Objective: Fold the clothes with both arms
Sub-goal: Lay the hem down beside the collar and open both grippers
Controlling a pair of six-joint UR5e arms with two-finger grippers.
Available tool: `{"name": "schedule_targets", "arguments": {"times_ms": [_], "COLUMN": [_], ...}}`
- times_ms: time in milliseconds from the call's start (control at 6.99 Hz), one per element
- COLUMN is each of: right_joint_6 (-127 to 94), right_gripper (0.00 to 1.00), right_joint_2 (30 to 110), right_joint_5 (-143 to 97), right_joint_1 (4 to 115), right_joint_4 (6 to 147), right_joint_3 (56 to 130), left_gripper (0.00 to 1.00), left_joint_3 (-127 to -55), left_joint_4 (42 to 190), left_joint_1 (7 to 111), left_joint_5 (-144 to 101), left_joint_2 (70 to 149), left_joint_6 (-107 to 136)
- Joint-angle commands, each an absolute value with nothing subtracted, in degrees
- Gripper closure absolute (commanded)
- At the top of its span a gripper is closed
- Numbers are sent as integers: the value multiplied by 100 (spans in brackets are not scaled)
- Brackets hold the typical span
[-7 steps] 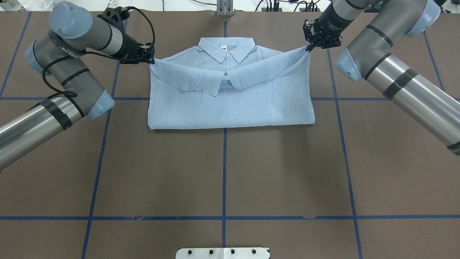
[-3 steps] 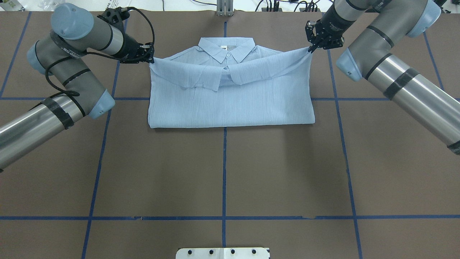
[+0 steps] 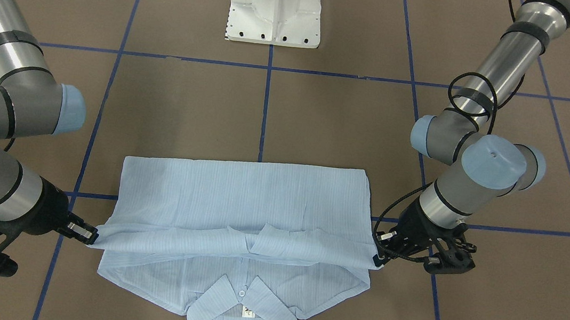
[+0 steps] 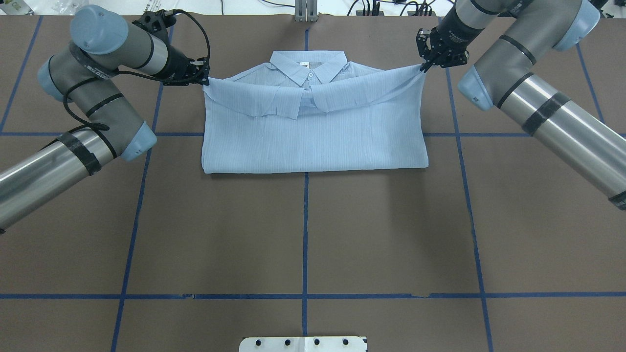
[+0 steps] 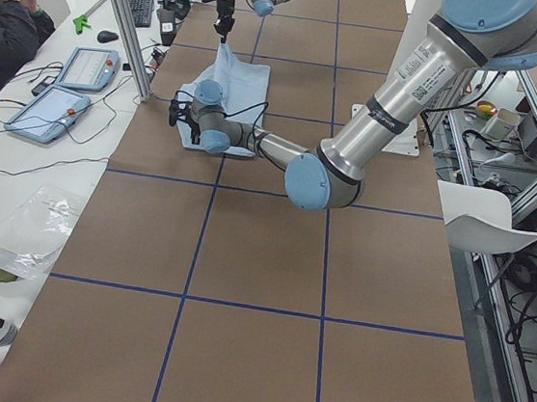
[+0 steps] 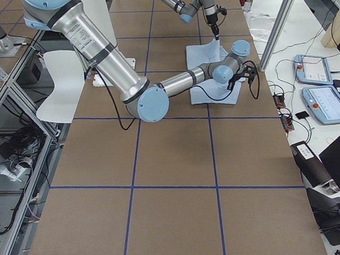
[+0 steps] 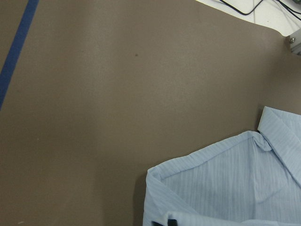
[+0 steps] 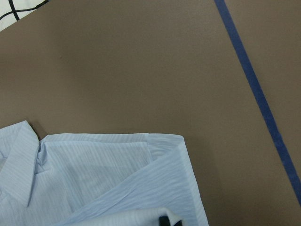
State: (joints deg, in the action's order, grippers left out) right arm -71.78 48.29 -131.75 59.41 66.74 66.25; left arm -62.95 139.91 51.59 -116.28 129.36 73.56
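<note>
Surface: brown table mat (image 4: 220, 234) ruled with blue tape lines, with a white pedestal base (image 3: 275, 8) at the robot's side. Item: one light-blue striped shirt (image 4: 313, 142), lying folded in a rectangle at the far middle of the table, with the collar (image 4: 309, 68) towards the far edge and a small neck label (image 3: 248, 312) showing. A raised upper layer is stretched between the two grippers, sagging across the chest just below the collar and hiding the placket beneath. Left gripper (image 4: 205, 80): jaws pinched onto the layer's corner at the shirt's left edge, tips partly buried in cloth. Right gripper (image 4: 424, 67): jaws likewise pinched onto the opposite corner. Both wrist views cut off the fingers, with only a dark sliver at the bottom edge. In both side views the shirt is too small to read in detail.
</note>
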Motion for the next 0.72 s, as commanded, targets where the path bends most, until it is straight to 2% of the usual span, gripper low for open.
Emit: {"name": "schedule_targets", "arguments": {"times_ms": [0,143,286,429,572], "right_joint_6": [-7181,-7181,-7181,-7181,-7198], "right_gripper": [83,58,1,0,0], "right_joint_2": [4799,4790,4790,4799,4790], "right_joint_5": [-13175,-13166,-13079,-13096,-13122], "right_joint_1": [5933,5924,5924,5924,5933], "right_joint_4": [6662,6671,6680,6671,6671], "right_joint_3": [6627,6627,6627,6627,6636], "left_gripper": [100,97,45,1,1], "left_joint_3": [-6310,-6311,-6311,-6311,-6302], "left_joint_4": [14001,14001,13984,13966,13922], "left_joint_1": [5159,5159,5159,5159,5194], "left_joint_5": [-11628,-11628,-11619,-11619,-11619], "left_joint_2": [12955,12955,12964,12973,12981], "left_joint_6": [7348,7348,7400,7400,7409]}}
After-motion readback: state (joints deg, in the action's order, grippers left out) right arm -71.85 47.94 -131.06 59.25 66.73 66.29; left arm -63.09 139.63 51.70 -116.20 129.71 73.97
